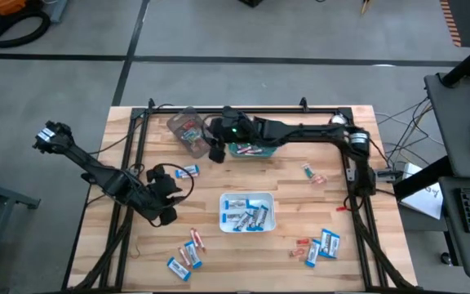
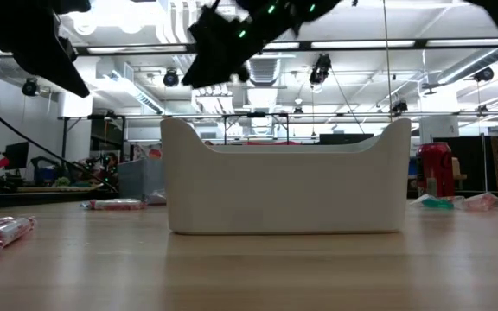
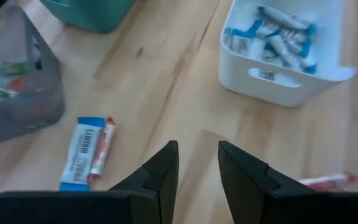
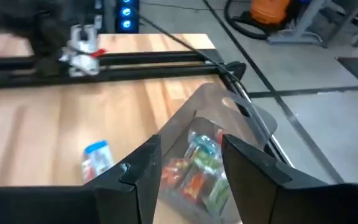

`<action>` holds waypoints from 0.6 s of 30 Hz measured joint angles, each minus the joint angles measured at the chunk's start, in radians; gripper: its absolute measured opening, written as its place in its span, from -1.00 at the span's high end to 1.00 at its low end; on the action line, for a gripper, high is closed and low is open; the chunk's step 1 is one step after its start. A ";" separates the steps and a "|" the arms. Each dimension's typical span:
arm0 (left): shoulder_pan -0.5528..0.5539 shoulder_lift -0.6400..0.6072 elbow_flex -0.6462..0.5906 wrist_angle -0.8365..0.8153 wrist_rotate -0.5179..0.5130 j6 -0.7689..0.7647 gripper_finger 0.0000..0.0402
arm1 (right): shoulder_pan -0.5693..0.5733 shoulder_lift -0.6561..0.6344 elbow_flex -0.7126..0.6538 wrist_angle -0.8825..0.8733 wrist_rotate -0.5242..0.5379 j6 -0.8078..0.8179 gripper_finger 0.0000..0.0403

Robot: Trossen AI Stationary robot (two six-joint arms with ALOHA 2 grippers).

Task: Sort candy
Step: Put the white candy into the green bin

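Note:
Candy lies scattered on the wooden table: a blue-and-white packet (image 3: 82,152) with a red-and-white stick (image 3: 102,148) beside it, more packets and sticks near the near edge (image 1: 184,255) and on the right (image 1: 325,243). A white bin (image 1: 247,211) holds several blue-and-white packets. A clear bin (image 4: 207,158) holds red and green sweets. My left gripper (image 3: 197,146) is open and empty, a short way from the packet-and-stick pair (image 1: 190,171). My right gripper (image 4: 191,144) is open and empty, hovering by the clear bin (image 1: 188,131).
A teal bin (image 1: 251,149) sits under my right arm at the far side. A red can (image 2: 435,168) stands beyond the white bin (image 2: 284,186). Black frame rails (image 1: 243,110) run along the far, left and right sides. Pinkish sticks (image 2: 3,230) lie near the front.

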 joint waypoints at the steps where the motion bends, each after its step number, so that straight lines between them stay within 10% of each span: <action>1: 0.000 0.017 -0.001 -0.002 -0.007 0.005 0.51 | 0.013 -0.029 -0.012 -0.044 0.002 -0.010 0.22; 18: 0.201 0.286 -0.003 0.091 0.090 0.234 0.40 | 0.236 -0.384 -0.178 -0.288 0.017 0.037 0.28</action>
